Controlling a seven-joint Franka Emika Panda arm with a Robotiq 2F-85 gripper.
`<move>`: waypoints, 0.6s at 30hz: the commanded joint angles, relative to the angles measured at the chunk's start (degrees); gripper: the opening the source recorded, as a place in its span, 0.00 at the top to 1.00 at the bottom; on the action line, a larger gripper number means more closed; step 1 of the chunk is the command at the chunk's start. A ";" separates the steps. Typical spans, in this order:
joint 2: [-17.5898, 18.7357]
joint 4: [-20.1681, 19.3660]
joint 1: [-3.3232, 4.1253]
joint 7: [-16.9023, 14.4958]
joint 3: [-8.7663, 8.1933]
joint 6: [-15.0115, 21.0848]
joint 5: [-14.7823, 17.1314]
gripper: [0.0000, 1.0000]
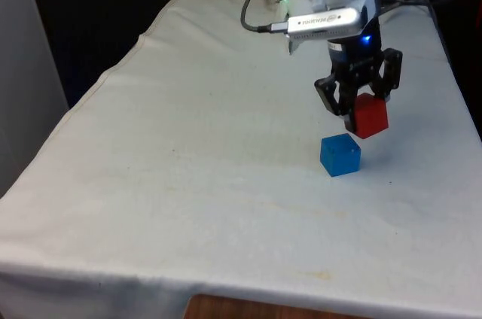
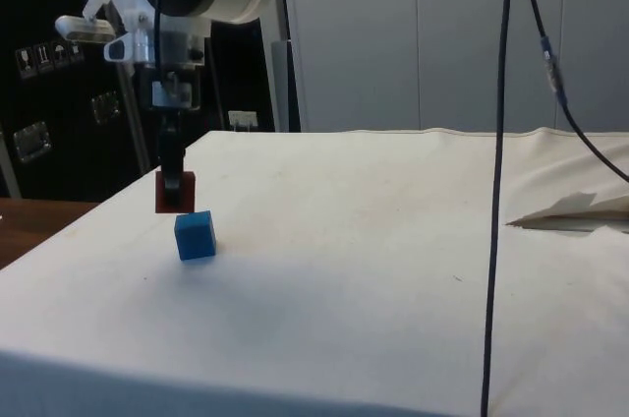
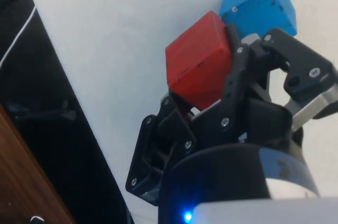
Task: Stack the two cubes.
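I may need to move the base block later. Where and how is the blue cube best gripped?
Probably from straight above, across two opposite upright faces of the blue cube. It sits flat on the cloth with sides exposed. The claw holds the red cube beside and above it.

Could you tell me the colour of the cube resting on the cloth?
Blue cube, clearest in the front view.
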 commanded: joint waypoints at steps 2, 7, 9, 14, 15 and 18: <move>0.29 0.06 -0.40 -0.63 0.34 0.63 0.69 1.00; 1.38 0.46 -0.97 -1.32 0.11 0.69 1.38 1.00; 1.78 0.74 -1.20 -1.38 0.11 0.69 1.49 1.00; 2.98 1.72 -1.66 -1.38 -0.17 0.57 1.78 1.00; 3.44 2.18 -1.72 -1.32 -0.34 0.52 1.89 1.00; 3.90 2.69 -1.83 -1.26 -0.57 0.46 1.95 1.00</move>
